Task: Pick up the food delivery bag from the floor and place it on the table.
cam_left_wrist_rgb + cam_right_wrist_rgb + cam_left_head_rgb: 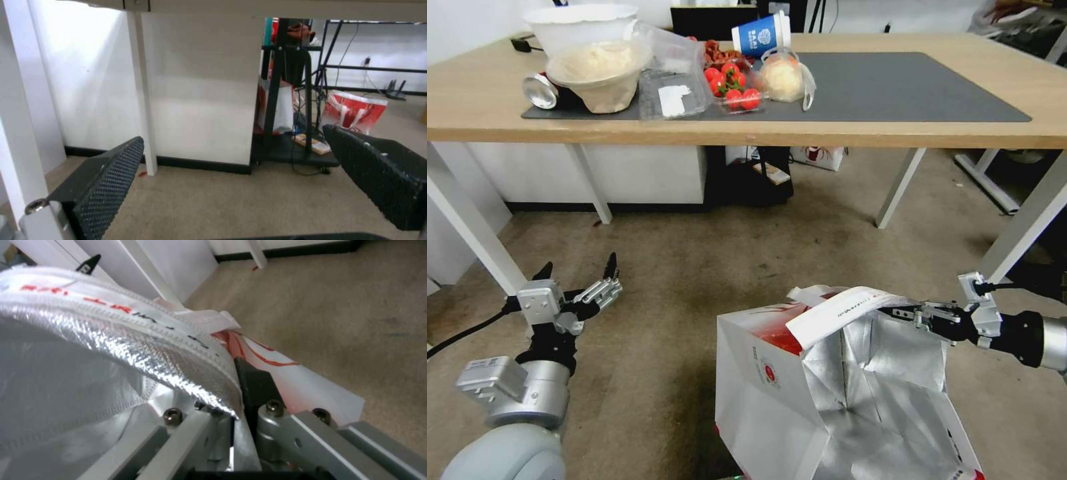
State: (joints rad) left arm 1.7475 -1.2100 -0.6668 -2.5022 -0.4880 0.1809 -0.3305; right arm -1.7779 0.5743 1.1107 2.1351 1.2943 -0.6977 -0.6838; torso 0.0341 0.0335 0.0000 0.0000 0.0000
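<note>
Item: large boxy white paper food delivery bag (pixel 774 393) with red side panels, a small round red logo and crinkled silver foil lining. It stands open-mouthed and tilted on the dull brownish-grey carpeted floor (pixel 694 267), just in front of me and right of centre. A flat white handle strap (pixel 840 308) printed with small red and black characters arches across its mouth; the top edge is creased.

My right pincer (pixel 894 310) reaches in from the right at the bag's upper rim, clamped on that strap; the wrist view shows the foil-backed strap (pixel 133 323) pinched at a dark finger (pixel 256 386).

My left pincer (pixel 580 277) hangs low over the carpet to the bag's left, well apart from it, its black textured fingers (pixel 106 186) spread wide with nothing between them.

Beyond: long light-wood worktop (pixel 480 100) on white legs, carrying a dark grey mat (pixel 894 87), white bowls, a clear box of red tomatoes, a blue-and-white paper cup and a bagged bun.
</note>
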